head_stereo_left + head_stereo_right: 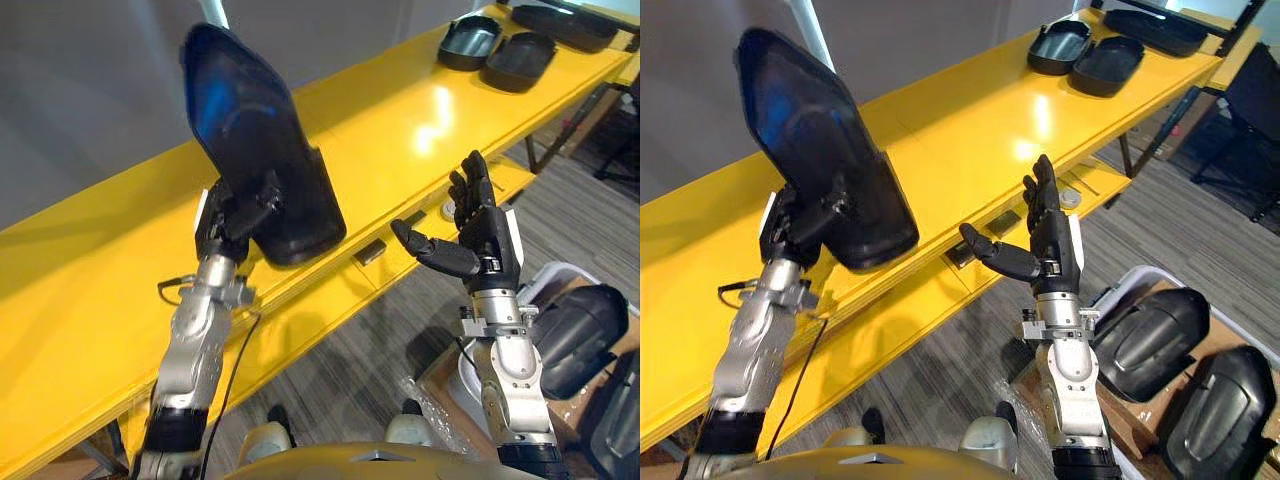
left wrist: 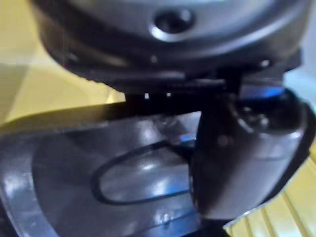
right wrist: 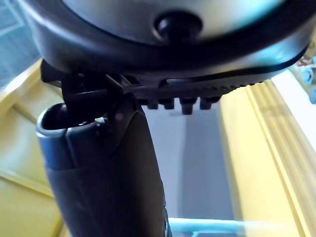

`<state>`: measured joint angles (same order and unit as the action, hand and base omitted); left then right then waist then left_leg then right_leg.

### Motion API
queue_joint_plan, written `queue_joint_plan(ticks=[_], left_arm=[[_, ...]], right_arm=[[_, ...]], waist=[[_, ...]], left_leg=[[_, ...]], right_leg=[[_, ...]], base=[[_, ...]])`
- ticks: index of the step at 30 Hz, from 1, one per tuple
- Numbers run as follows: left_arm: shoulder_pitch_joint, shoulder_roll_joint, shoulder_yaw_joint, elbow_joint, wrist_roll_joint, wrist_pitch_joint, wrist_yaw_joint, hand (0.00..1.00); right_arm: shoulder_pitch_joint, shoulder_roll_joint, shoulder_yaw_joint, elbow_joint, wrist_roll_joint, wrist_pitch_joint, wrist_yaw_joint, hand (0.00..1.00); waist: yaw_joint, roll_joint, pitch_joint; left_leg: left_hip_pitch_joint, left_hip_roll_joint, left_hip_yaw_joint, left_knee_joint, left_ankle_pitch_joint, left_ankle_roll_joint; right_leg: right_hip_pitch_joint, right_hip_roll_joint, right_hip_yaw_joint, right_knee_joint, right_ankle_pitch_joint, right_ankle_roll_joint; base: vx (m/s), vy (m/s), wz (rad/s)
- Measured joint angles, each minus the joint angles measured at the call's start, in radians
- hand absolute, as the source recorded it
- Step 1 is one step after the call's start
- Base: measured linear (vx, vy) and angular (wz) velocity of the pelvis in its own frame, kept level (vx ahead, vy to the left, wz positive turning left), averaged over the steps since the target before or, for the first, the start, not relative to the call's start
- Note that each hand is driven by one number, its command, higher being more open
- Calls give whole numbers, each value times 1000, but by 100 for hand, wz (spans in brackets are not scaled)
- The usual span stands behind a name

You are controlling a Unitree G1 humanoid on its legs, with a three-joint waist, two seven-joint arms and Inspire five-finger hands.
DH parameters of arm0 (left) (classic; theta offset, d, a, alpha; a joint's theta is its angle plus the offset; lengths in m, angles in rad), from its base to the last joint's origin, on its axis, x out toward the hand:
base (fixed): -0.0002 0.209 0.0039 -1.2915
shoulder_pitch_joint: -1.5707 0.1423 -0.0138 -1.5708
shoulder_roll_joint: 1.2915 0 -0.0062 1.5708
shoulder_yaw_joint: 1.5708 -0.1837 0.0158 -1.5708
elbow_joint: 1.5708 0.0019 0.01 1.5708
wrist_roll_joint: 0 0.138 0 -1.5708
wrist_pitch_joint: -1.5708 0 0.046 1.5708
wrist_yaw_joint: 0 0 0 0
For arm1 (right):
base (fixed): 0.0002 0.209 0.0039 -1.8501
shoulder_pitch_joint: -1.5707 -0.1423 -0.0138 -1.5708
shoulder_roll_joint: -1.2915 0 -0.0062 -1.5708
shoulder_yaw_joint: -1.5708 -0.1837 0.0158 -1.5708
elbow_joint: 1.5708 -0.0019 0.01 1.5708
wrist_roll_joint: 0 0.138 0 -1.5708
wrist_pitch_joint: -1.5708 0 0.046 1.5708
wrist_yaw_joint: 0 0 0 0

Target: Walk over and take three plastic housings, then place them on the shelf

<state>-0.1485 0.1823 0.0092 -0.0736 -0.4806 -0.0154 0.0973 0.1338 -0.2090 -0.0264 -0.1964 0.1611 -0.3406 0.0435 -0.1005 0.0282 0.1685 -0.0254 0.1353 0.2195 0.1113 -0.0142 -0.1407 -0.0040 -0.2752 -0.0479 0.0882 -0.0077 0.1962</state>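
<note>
My left hand (image 1: 233, 216) is shut on the lower end of a large black plastic housing (image 1: 255, 150), held upright and tilted above the long yellow shelf (image 1: 400, 105). In the left wrist view the thumb (image 2: 242, 148) presses against the housing's glossy inner face (image 2: 123, 177). Three more black housings (image 1: 520, 60) lie at the shelf's far right end. My right hand (image 1: 482, 236) stands open and holds nothing, fingers pointing up, in front of the shelf's edge; its thumb (image 3: 108, 173) shows in the right wrist view.
A white bin (image 1: 1140, 275) on the floor at lower right holds further black housings (image 1: 1150, 340). A lower yellow ledge (image 1: 330, 310) juts out below the shelf top, with small parts (image 1: 370, 252) on it. A dark chair (image 1: 1260, 100) stands at far right.
</note>
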Motion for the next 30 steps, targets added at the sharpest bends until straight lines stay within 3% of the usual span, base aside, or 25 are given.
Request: queue_joint_plan(ticks=[3, 11, 19, 20, 24, 30], left_arm=[[-51, 35, 6, 65, -42, 18, 73, 0], [-176, 54, 25, 296, -223, 64, 159, 0], [-320, 116, 77, 391, -259, 67, 206, 0], [-344, 124, 83, 391, -259, 66, 212, 100], [-423, 162, 84, 391, -258, 64, 234, 100], [-451, 223, 83, 388, -254, 63, 227, 100]], right_arm=[[-13, -47, 0, -5, 1, 4, 29, 100], [-33, -76, -3, -4, 6, 23, 123, 100], [-95, -110, -1, -4, 11, 31, 122, 100], [-120, -111, 0, -4, 11, 35, 120, 100], [-190, -112, 5, -4, 11, 55, 92, 100], [-196, -113, 44, -4, 11, 87, 52, 100]], waist=[[-24, 1, -1], [-70, -2, 3], [-72, 4, 76], [-73, 5, 95], [-73, 2, 155], [-70, 0, 191]], left_leg=[[2, 3, 25, -12, 7, 0], [9, 15, 64, -8, 5, -2], [-33, 31, 66, 32, -1, -8], [-45, 34, 61, 43, 2, -4], [-83, 35, 48, 63, 4, 0], [-110, 37, 37, 77, 3, 2]], right_leg=[[-27, 6, 30, 2, 8, -2], [-50, 20, 75, 1, 24, -6], [-88, 33, 92, 14, 23, -6], [-97, 34, 91, 19, 24, -6], [-122, 35, 86, 33, 30, -2], [-136, 35, 79, 33, 31, -1]], base=[[-36, -1, -27], [-24, -3, -17], [-61, -12, -5], [-67, -27, 7], [-42, -9, 9], [1, -3, 5]])
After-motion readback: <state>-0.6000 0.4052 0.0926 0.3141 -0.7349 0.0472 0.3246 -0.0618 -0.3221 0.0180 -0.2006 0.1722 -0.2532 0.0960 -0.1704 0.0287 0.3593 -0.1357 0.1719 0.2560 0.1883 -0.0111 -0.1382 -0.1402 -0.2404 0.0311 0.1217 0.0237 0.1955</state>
